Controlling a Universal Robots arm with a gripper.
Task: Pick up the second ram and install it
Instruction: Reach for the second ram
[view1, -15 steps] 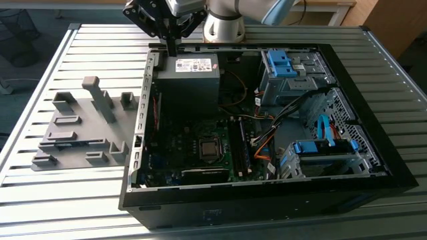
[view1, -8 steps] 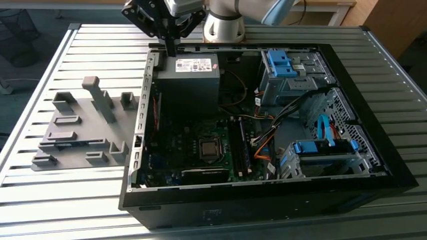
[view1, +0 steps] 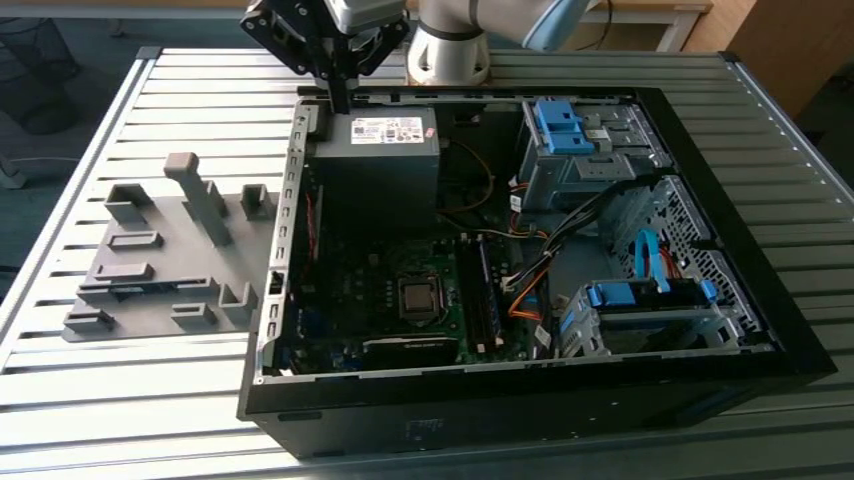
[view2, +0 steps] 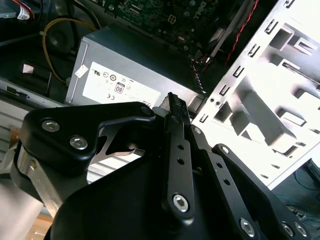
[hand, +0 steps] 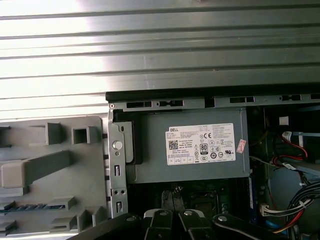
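A thin dark stick that looks like the second ram (view1: 134, 289) lies in a slot of the grey fixture plate (view1: 200, 250), near that plate's front on the exterior view's left. In the first wrist view the same stick (hand: 30, 206) shows as a dark bluish strip in the fixture. My gripper (view1: 342, 100) hangs high over the back left corner of the open computer case (view1: 534, 385), beside the power supply (view1: 380, 150). In the second wrist view the gripper (view2: 173, 100) is shut, its fingers pressed together with nothing between them. It is well apart from the stick.
Inside the case lie the motherboard (view1: 400, 290), memory slots (view1: 483, 300), loose cables and blue drive-bay clips (view1: 561, 125). Upright grey blocks (view1: 200, 195) rise from the fixture plate. Everything rests on a slatted metal table (view1: 134, 400). The arm's base (view1: 447, 50) stands behind the case.
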